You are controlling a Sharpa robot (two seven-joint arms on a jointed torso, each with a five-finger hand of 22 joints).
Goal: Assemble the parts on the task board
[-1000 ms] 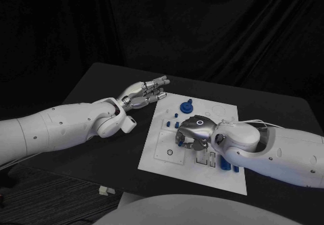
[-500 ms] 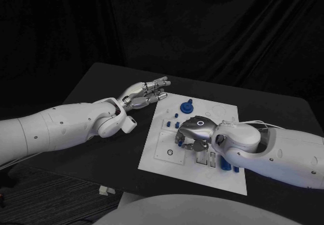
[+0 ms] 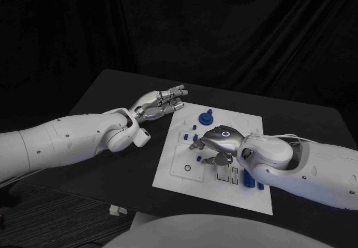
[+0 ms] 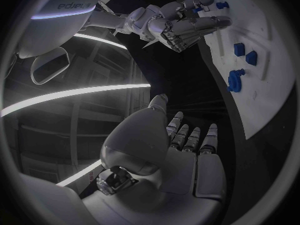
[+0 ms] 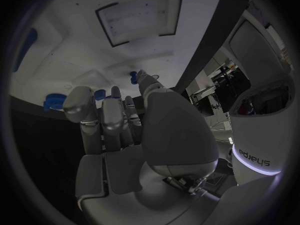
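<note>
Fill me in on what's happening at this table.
The robot's right hand is down over the middle of the white task board, fingers curled among the small blue parts; whether it grips one cannot be told. Its left hand hovers open beside the board's far left corner, holding nothing.

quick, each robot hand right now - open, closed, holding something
Left robot hand: open, holding nothing, beside the task board.
Right robot hand: over the board, fingers curled down; cannot tell whether it holds a part.
</note>
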